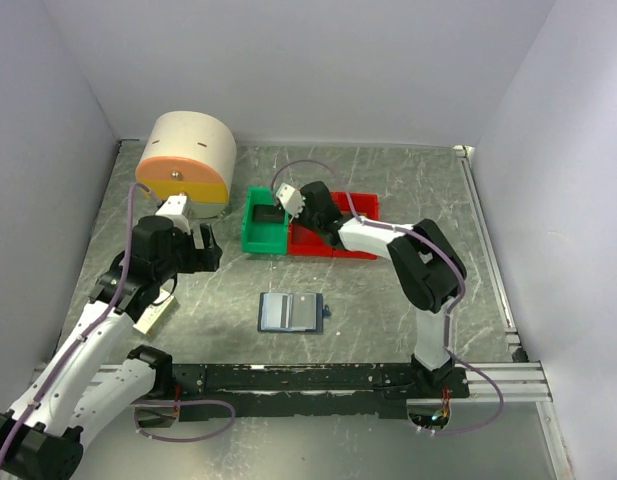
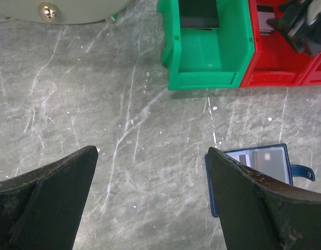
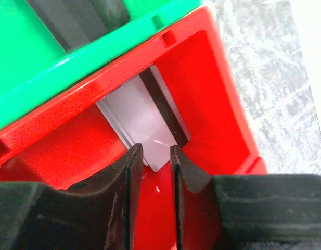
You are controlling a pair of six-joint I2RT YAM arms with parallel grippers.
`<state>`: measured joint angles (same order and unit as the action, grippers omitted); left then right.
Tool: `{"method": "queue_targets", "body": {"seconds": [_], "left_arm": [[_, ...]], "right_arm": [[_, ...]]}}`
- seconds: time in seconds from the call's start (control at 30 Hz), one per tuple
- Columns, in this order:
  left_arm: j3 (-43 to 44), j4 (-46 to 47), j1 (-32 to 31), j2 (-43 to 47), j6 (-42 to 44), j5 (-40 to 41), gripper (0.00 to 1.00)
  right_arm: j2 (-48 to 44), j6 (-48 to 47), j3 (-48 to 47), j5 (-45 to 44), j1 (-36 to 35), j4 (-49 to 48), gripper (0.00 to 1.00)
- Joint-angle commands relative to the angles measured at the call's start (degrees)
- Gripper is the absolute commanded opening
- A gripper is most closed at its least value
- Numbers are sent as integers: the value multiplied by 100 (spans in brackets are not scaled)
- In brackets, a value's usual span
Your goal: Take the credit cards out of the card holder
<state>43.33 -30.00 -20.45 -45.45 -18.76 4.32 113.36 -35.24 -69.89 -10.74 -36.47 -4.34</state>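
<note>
Red bin (image 3: pixel 217 104) beneath outstretched R pincer (image 3: pixel 156 156), barely parted; L pincer (image 2: pixel 152 150) wide apart.

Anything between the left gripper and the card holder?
Nothing visible. The left gripper hangs open over the table; the card holder lies open to its right, only tabletop between them. The green bin and red bin sit farther back.

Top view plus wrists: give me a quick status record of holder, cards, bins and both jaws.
holder: open flat on table, a grey card seemingly still inside
loose card: pale grey, lying in red bin
green bin: beside red bin, something dark inside
left jaws: wide apart, empty, above table
right jaws: narrow gap, empty, over the loose card
</note>
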Motion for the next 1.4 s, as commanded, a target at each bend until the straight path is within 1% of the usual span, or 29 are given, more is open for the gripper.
{"method": "queue_targets", "body": {"seconds": [0.0,0.1,0.13,0.17,0.2,0.3,0.4,0.43,0.5,0.53,0.6,0.67,0.73,0.8,0.9,0.97,1.1,1.27,1.37], "left_arm": [[24,191,41,-51,127,-382,99],[22,215,41,-133,165,-500,99],[9,234,45,-162,178,-565,99],[4,250,41,-184,202,-644,99],[-4,263,46,-214,210,-717,98],[-2,284,41,-310,239,-886,98],[8,283,41,-403,234,-977,99],[9,280,41,-429,237,-1020,99],[19,267,41,-474,219,-1138,99],[9,277,41,-488,182,-1218,99],[-49,362,41,-507,53,-1483,99],[-151,499,41,-544,-184,-1912,98],[-268,646,42,-589,-715,-2230,97],[-499,1042,41,-611,-1140,-2719,96],[-854,1681,-51,-703,-1575,-3001,94],[-906,1698,-196,-890,-1548,-2902,94],[-916,1634,-637,-1177,-1575,-2734,90],[-1076,2054,-1327,-1346,-1803,-2456,88],[-1140,2202,-1592,-1577,-1882,-2303,83]], "right_arm": [[-966,1103,120,266,33,-540,30],[-1717,2339,568,623,30,-774,34],[-1980,2803,750,754,33,-813,36],[-2211,3309,971,830,32,-843,42],[-2455,3834,1164,886,29,-852,44],[-3035,5590,1762,1057,47,-571,45],[-3361,6435,2111,1835,55,-215,45],[-3471,6662,2286,2249,54,-264,44],[-3707,7166,2824,2926,34,-724,43],[-3835,7442,3076,3036,-14,-1028,43],[-4061,7920,3465,2895,-198,-1261,42],[-4289,7973,3644,2388,-524,-1042,41],[-4431,7957,3680,1849,-999,-620,41],[-4470,7985,3711,1728,-1250,-367,39],[-4594,8184,3785,1313,-1531,83,37],[-4701,8271,3911,1165,-1589,227,37],[-4742,8379,4188,1324,-1607,153,37],[-4662,8700,4578,1383,-1600,-67,36],[-4671,8776,4677,1444,-1609,-55,36]]}}
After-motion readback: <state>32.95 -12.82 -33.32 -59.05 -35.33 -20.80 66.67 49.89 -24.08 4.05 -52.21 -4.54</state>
